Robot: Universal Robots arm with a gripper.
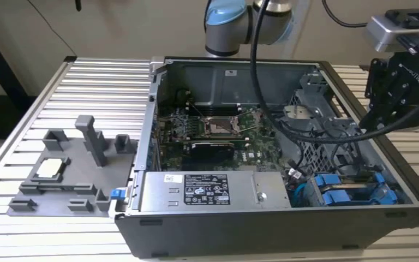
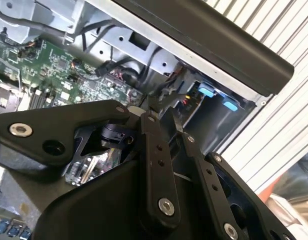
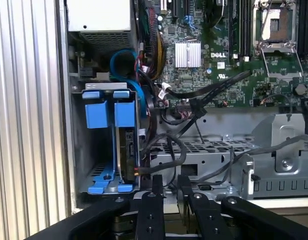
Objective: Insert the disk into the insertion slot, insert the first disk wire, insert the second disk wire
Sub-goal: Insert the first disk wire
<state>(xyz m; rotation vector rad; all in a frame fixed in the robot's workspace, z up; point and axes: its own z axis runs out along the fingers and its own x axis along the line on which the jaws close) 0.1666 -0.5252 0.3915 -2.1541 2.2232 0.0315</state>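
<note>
Before a beige wall, a ribbed metal table (image 1: 100, 82) carries an open computer case (image 1: 268, 221) with the disk (image 3: 125, 150) seated in its bay. The pincer (image 3: 170, 182) hovers near the rim; it is partly open.

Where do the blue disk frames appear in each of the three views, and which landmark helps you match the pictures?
Exterior view: the blue disk frames sit in the case's near corner, at the exterior view's right.
First wrist view: they stand between the case's side wall and the perforated cage.
Second wrist view: their blue tabs peek from under the case's black rim.
Shared landmark: the green motherboard.
</note>
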